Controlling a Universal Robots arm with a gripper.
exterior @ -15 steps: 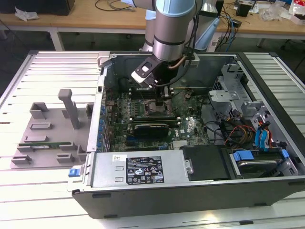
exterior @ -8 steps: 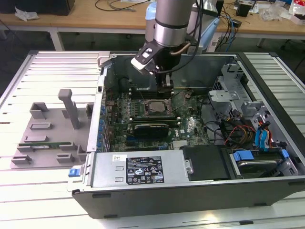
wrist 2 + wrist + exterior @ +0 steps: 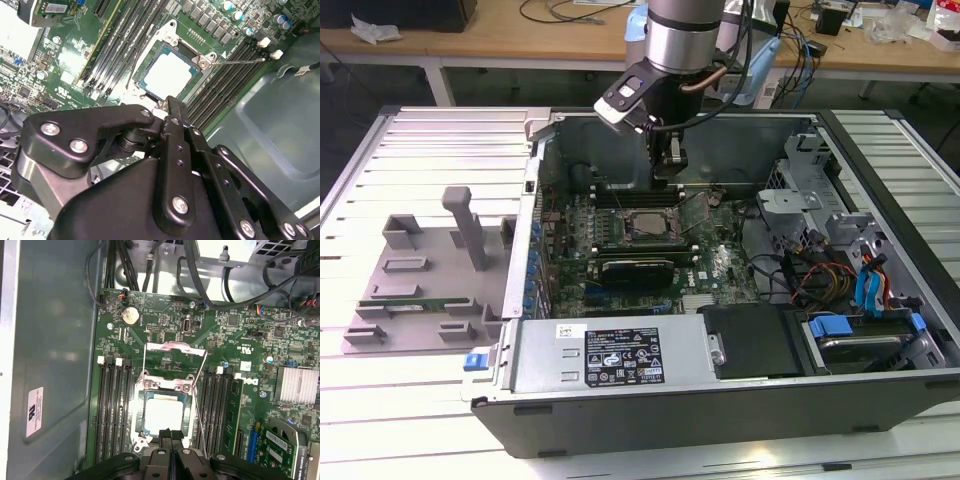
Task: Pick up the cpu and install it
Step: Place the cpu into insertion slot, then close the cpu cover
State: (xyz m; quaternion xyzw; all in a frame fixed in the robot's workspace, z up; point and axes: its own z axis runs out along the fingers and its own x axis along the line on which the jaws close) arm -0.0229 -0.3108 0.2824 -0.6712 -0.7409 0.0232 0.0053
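The cpu (image 3: 162, 412) is a flat square chip with a pale silver top, lying flat in the motherboard socket (image 3: 139, 390) inside the open computer case (image 3: 510, 290). It also shows in the second wrist view as the cpu (image 3: 167, 75) and in the exterior view as the cpu (image 3: 642, 222). My gripper (image 3: 171, 434) hangs just above one edge of the chip, its two black fingers pressed together with nothing between them. The exterior view puts my gripper (image 3: 668, 165) over the back part of the board. The socket's metal load plate (image 3: 175, 347) is swung open.
Memory slots (image 3: 112, 405) flank the socket, and a thin socket lever (image 3: 200, 390) stands beside it. A grey plastic tray (image 3: 420, 270) with posts sits at the exterior view's left. Drive cage and cables (image 3: 840, 270) fill the case on the exterior view's right; the power supply (image 3: 620, 355) is in front.
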